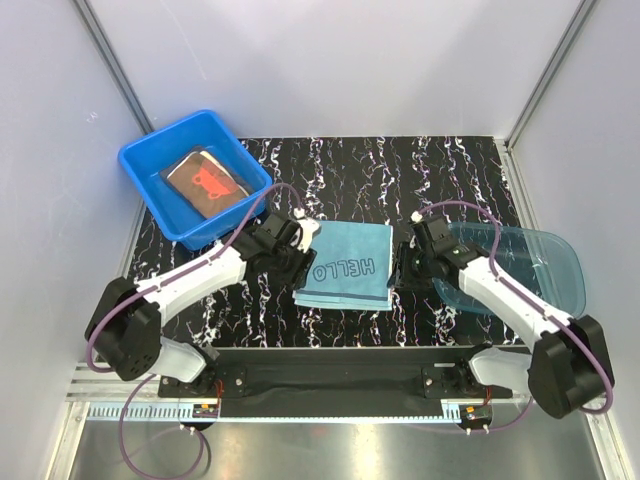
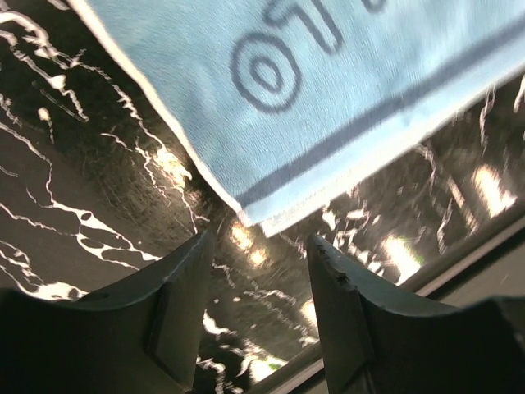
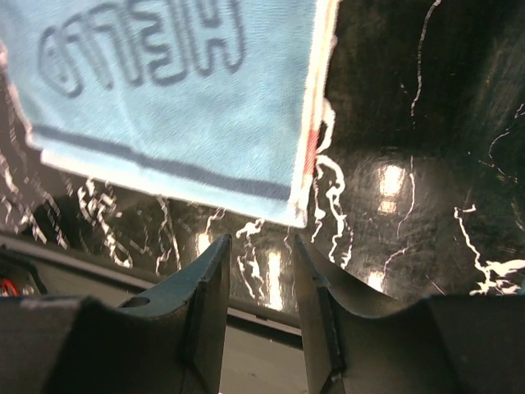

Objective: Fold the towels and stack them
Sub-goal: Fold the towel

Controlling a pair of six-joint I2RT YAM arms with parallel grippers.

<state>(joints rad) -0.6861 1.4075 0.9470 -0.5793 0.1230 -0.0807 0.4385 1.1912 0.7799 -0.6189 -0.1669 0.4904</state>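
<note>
Lying in blue tub (image 1: pixel 167 133), brown red-printed towel (image 1: pixel 205 182), teal bowl (image 1: pixel 530 265) at right

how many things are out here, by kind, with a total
blue tub: 1
translucent teal bowl: 1
towels in view: 2, the light blue HELLO towel and the brown towel with red print inside the blue tub
total: 4

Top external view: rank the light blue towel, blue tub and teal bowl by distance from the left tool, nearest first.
1. light blue towel, just right of the left tool
2. blue tub, behind it to the left
3. teal bowl, far right
</note>
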